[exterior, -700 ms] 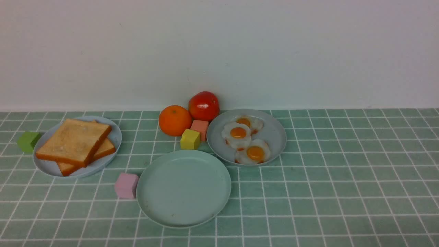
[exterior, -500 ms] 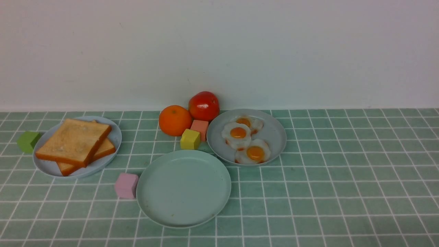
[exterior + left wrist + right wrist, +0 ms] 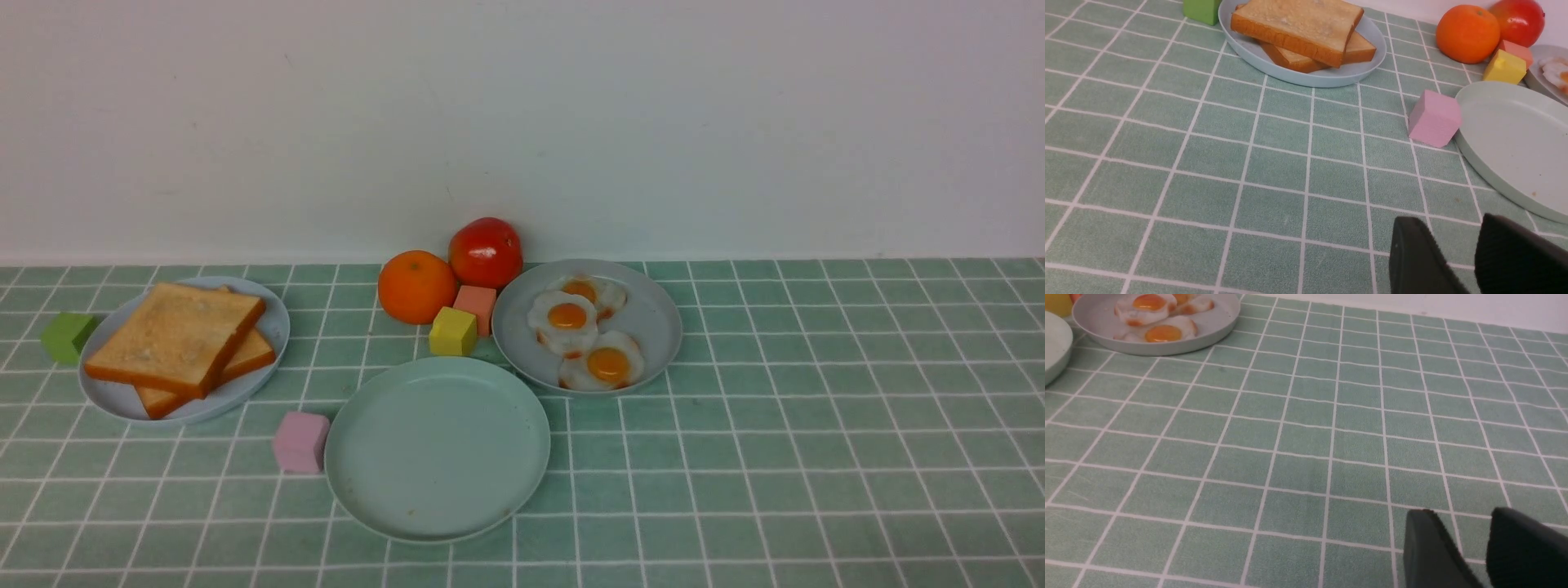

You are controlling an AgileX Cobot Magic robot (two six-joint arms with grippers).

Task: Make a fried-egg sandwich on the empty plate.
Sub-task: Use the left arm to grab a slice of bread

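Two golden-brown toast slices (image 3: 175,339) lie stacked on a pale blue plate (image 3: 110,396) at the left; they also show in the left wrist view (image 3: 1298,28). Three fried eggs (image 3: 567,320) lie on a grey plate (image 3: 657,322); they also show in the right wrist view (image 3: 1147,302). The pale mint-green plate (image 3: 437,449) sits bare in the front middle. My left gripper (image 3: 1449,222) hovers open and empty over the cloth, near that plate's rim (image 3: 1494,183). My right gripper (image 3: 1461,514) is open and empty, well to the right of the egg plate. Neither gripper shows in the front view.
An orange (image 3: 416,286) and a tomato (image 3: 486,251) stand behind the plates. Yellow (image 3: 453,331) and salmon (image 3: 476,304) cubes sit between them. A pink cube (image 3: 300,441) touches the mint plate's left rim. A green cube (image 3: 67,336) sits left of the toast plate.
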